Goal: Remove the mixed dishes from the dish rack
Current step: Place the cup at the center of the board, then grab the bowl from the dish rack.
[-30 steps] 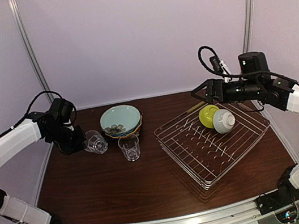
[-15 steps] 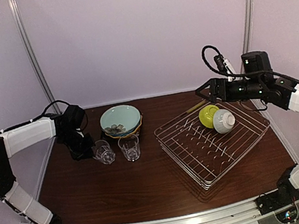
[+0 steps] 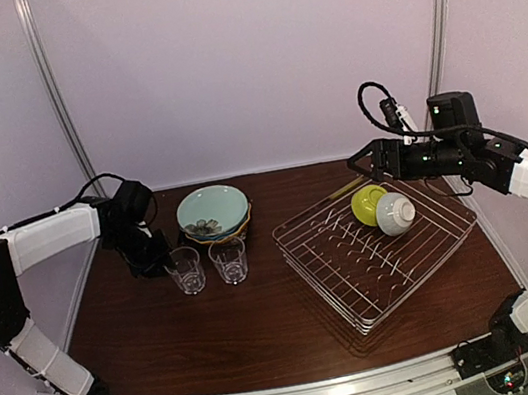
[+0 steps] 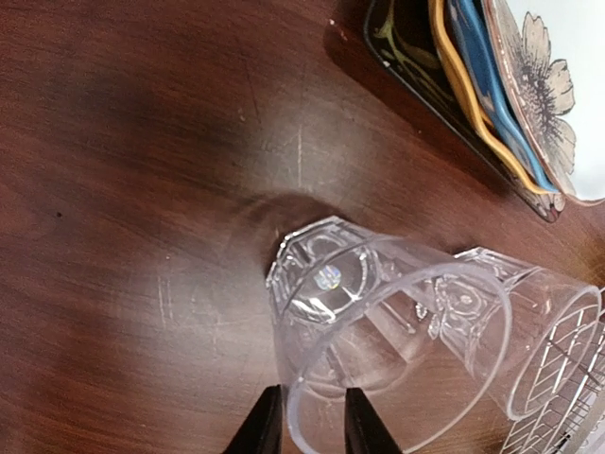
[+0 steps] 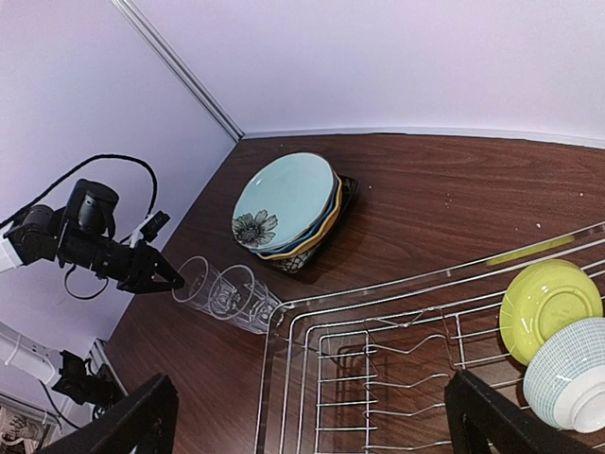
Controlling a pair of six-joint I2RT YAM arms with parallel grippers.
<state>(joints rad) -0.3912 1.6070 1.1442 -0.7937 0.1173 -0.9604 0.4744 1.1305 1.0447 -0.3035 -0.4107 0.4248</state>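
Left wrist, fingers cropped below, farther glass partly cut off

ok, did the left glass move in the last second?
Yes. The left glass has shifted right and nearer, now upright beside the other glass, which stayed put.

Top view: high, from near edge, whole table in frame. Left wrist: close, down on glasses. Right wrist: farther, oblique over rack. Shared by all: glasses, plates.
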